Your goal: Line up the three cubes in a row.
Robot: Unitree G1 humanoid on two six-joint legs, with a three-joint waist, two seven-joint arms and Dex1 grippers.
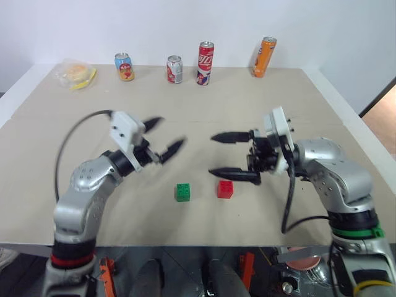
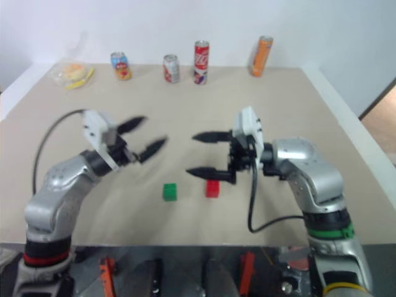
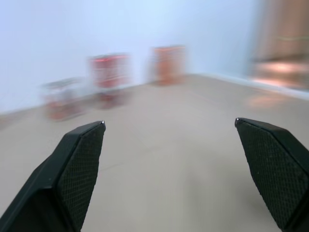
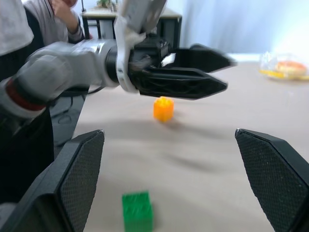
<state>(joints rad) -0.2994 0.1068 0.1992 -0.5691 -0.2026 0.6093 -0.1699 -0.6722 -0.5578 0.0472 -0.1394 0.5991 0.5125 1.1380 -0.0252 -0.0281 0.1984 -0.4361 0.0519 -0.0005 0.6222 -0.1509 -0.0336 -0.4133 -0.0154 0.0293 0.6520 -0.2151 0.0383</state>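
Cubes: green block (image 1: pixel 182 192) and red block (image 1: pixel 225 189) low centre on table (image 1: pixel 322 111), yellow-orange block (image 4: pixel 163 108) beyond. Likely light, rigid, slick; best pinched across flat sides. Left tool (image 1: pixel 162 137) and right tool (image 1: pixel 228 156) both spread wide, empty.

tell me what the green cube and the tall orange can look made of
Green cube: looks like hard moulded plastic, with flat even colour and a studded top. Tall orange can: probably thin metal, a slim cylinder with a silvery rim, though the sheen is hard to judge.
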